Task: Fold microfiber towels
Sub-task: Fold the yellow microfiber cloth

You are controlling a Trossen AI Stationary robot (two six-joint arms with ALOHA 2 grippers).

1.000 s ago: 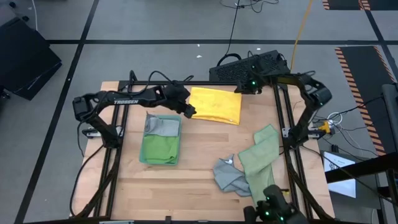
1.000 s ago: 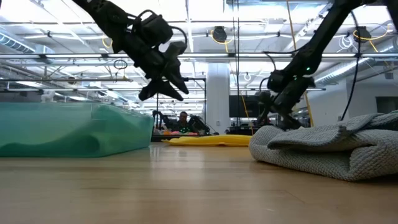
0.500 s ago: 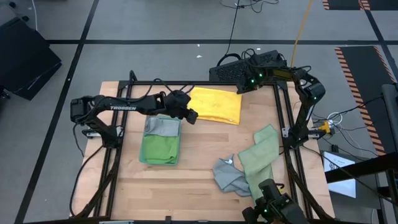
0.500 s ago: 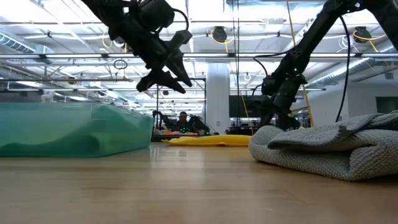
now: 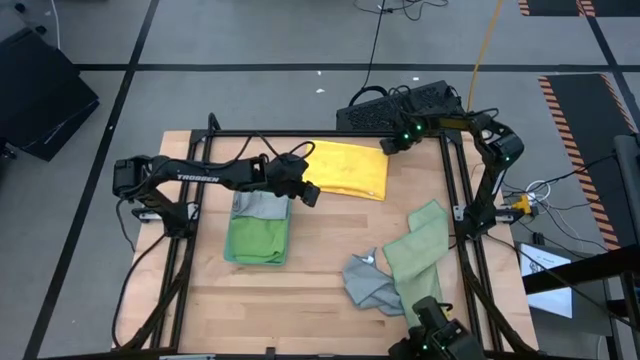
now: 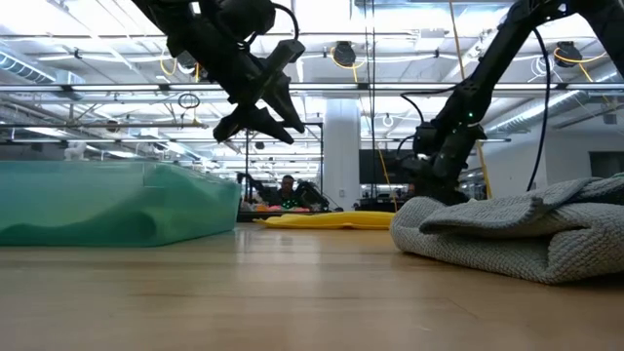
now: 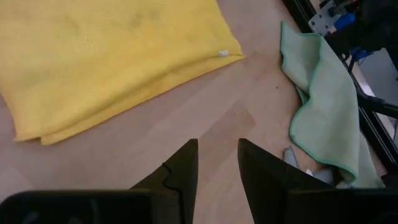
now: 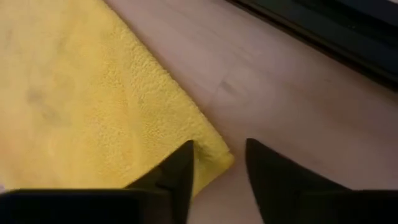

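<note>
Lying nearest the table's (image 5: 330,250) front edge, a grey towel (image 5: 368,285) and a pale sage green towel (image 5: 418,248) sit crumpled together on the right side. Left of them, a teal bin (image 5: 258,226) holds a bright green towel (image 5: 257,238) and another grey one. Farther back, the yellow towel (image 5: 347,168) lies flat. The left gripper (image 7: 217,160) hangs above bare wood just off the yellow towel's near edge, jaws narrowly parted and empty. The right gripper (image 8: 219,155) sits low over that towel's far right corner, which lies between its parted fingers, not pinched.
</note>
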